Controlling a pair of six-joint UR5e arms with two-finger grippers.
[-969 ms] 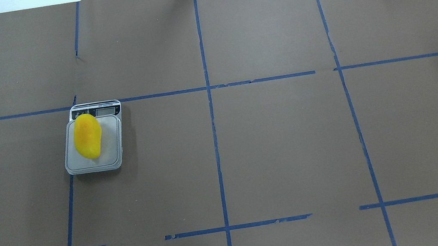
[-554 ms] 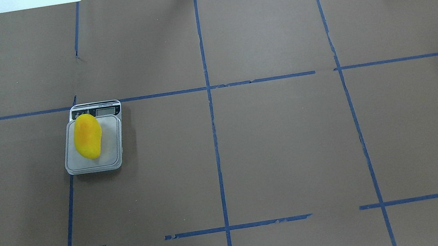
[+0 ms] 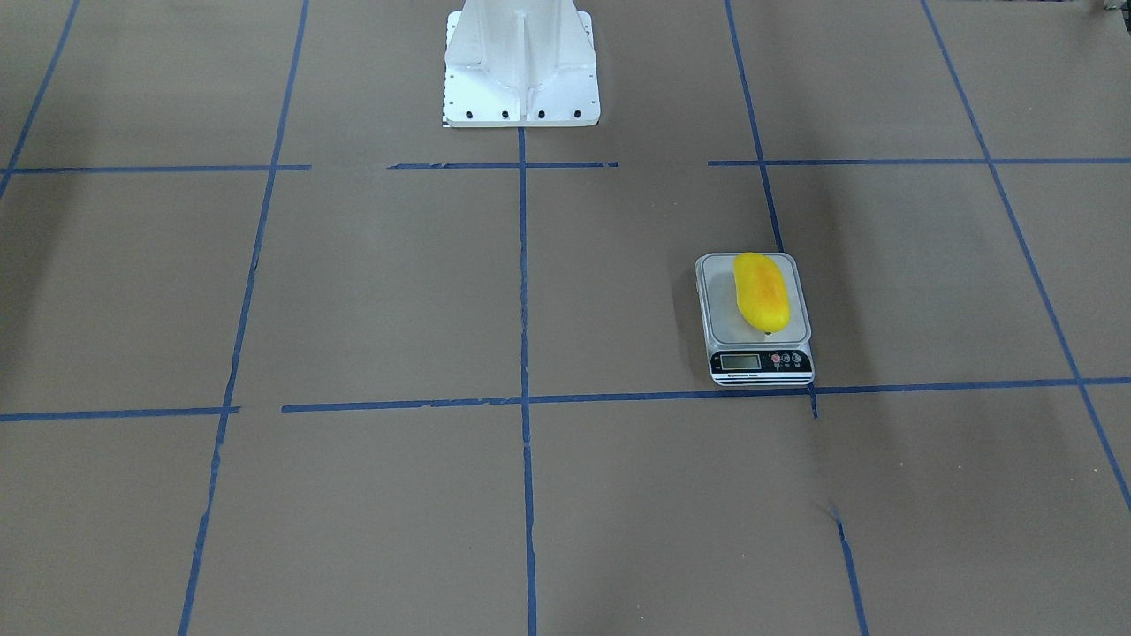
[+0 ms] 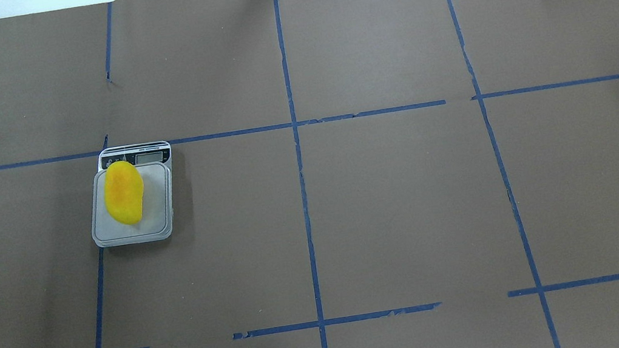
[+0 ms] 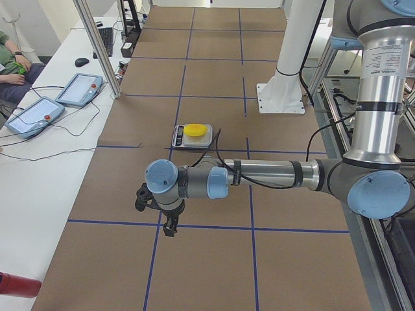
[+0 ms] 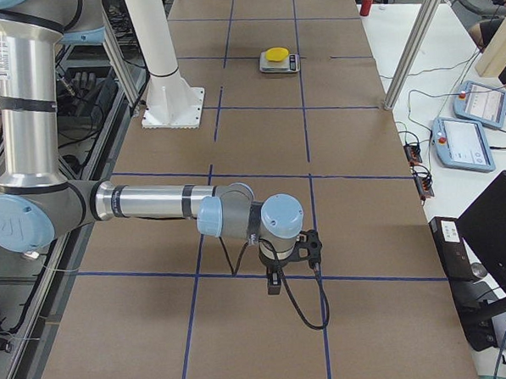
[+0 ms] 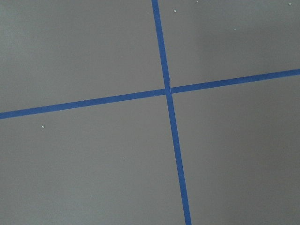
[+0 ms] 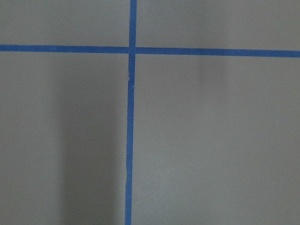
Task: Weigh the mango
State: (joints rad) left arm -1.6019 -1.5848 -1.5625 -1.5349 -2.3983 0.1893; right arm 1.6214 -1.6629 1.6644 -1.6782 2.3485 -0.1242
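Observation:
The yellow mango (image 4: 124, 192) lies lengthwise on the left part of the grey scale's platform (image 4: 158, 204); nothing holds it. It also shows in the front view (image 3: 762, 290) on the scale (image 3: 717, 309), and small in the left side view (image 5: 196, 130) and the right side view (image 6: 276, 54). My left gripper (image 5: 170, 227) hangs over bare table far from the scale. My right gripper (image 6: 273, 283) hangs over the table's other end. Both show only in the side views, so I cannot tell if they are open or shut. Both wrist views show only brown paper and blue tape.
The scale's display (image 3: 740, 360) faces away from the robot. The white robot base (image 3: 521, 62) stands at the table's near-robot edge. Blue tape lines grid the brown table cover. Tablets (image 5: 32, 115) and cables lie on the side bench.
A black part of my left arm at the overhead view's left edge one second ago has gone out of that view. The mango and scale have not moved.

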